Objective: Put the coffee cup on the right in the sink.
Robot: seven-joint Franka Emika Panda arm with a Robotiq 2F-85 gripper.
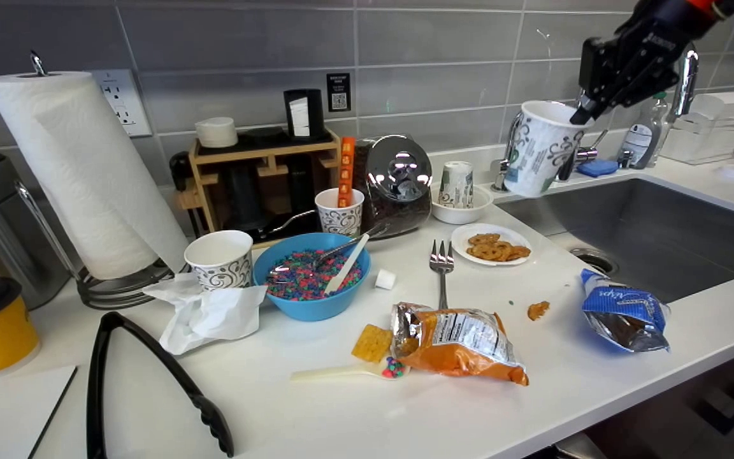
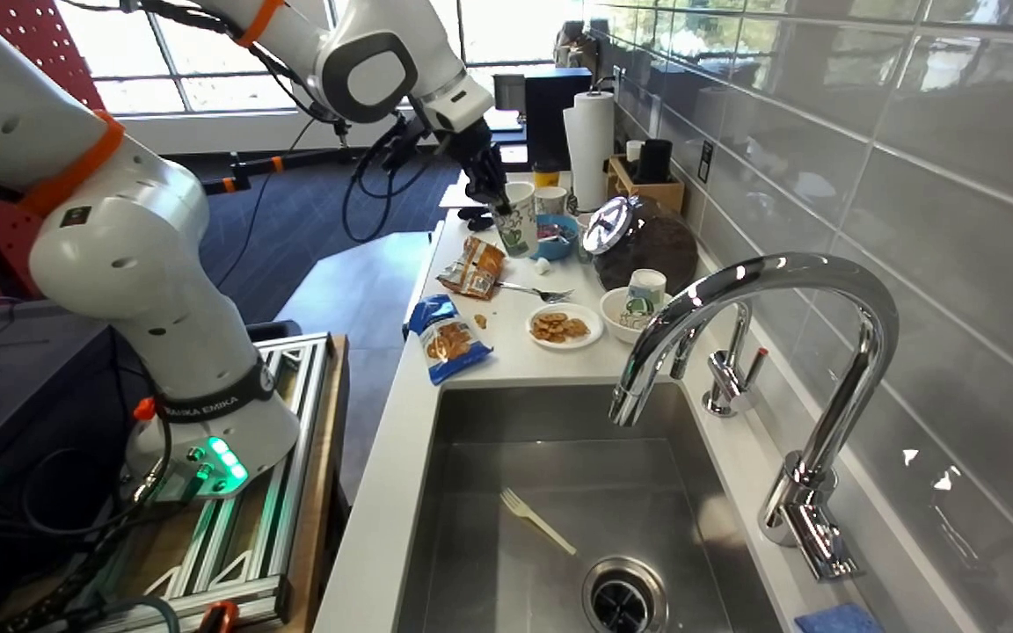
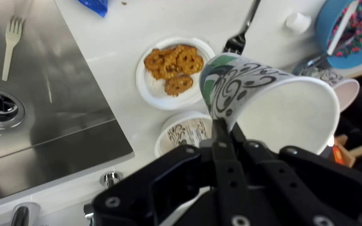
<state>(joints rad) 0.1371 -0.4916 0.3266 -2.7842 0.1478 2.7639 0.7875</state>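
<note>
Bright windows [image 2: 120,40] and glossy grey tiles [image 1: 233,38] back the white countertop [image 1: 571,382]. In midair above it, my gripper [image 3: 229,127] pinches the paper coffee cup [image 1: 540,156] by its rim: white, with dark scrolls and green print. Farther out, a pale fork [image 3: 10,47] lies in the steel sink [image 2: 630,492].

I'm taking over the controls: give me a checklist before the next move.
White paper cup with swirl print held: ok, black two-fingered end effector pinches its rim.
Cup's mouth up: ok, slightly tilted.
Cup over the grey metal rectangular sink: not ok, above the white counter.
Sink floor free: not ok, pale plastic fork there.
Path past the tall arched chrome faucet: cannot tell.
Grip firmness: cannot tell.
</note>
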